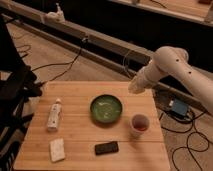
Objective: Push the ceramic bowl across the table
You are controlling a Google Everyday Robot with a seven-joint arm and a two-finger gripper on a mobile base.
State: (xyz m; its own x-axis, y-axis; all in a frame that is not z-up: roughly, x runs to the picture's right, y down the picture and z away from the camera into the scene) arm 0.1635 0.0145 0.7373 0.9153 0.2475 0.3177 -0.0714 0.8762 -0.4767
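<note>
The green ceramic bowl (106, 108) sits upright near the middle of the light-wood table (80, 92), slightly right of centre. My white arm comes in from the right, and the gripper (133, 88) hangs above the table's far right corner, up and to the right of the bowl and apart from it.
On the table: a small clear cup of reddish liquid (139, 125) right of the bowl, a black phone-like slab (106, 148) in front of it, a white bottle (54, 115) lying at the left, and a pale block (57, 149) at the front left. Cables and a blue box (177, 107) lie on the floor.
</note>
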